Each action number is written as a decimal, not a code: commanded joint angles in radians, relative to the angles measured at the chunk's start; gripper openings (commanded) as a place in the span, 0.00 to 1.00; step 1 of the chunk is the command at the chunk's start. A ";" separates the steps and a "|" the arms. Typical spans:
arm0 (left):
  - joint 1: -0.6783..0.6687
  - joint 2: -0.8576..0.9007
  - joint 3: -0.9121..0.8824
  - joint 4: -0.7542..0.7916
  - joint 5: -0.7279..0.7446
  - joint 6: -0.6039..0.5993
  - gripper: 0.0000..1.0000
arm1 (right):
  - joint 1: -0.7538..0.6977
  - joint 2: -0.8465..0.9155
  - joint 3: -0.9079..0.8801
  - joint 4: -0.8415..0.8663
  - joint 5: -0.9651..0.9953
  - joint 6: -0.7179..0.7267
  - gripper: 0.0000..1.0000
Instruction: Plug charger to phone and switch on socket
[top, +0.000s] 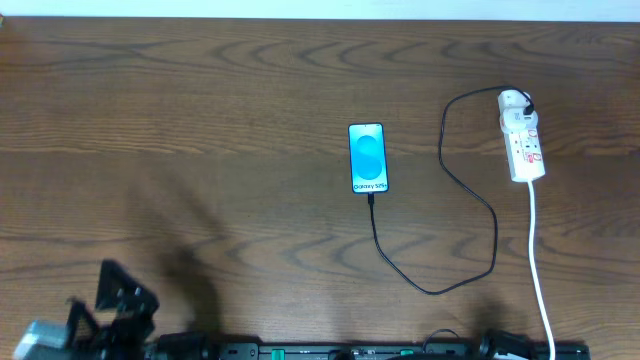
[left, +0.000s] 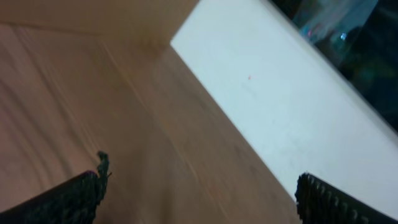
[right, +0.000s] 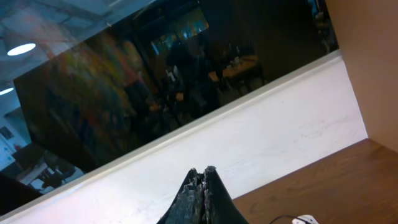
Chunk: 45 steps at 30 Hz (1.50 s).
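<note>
Phone (top: 367, 158) overhead only, right claw (right: 202, 170) closed in wrist view

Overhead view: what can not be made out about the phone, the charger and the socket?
1. Small plug of the long thin black charger cable at the slim blue-screened phone: overhead, too small to tell if seated.
2. Red-marked switches of the narrow white power strip: overhead, too small to read on or off.

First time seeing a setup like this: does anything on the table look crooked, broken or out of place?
Nothing stands out. The phone lies flat, screen lit; the charger loops loosely to the socket, nothing damaged.
</note>
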 joint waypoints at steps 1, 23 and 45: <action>0.003 -0.001 -0.132 0.101 0.074 -0.009 1.00 | 0.007 -0.008 -0.005 0.001 -0.009 0.004 0.01; 0.003 -0.001 -0.669 0.769 0.277 0.242 1.00 | 0.007 -0.025 -0.005 0.000 -0.010 0.005 0.01; 0.003 0.002 -0.799 0.883 0.336 0.351 1.00 | 0.007 -0.209 -0.072 0.044 -0.010 0.039 0.01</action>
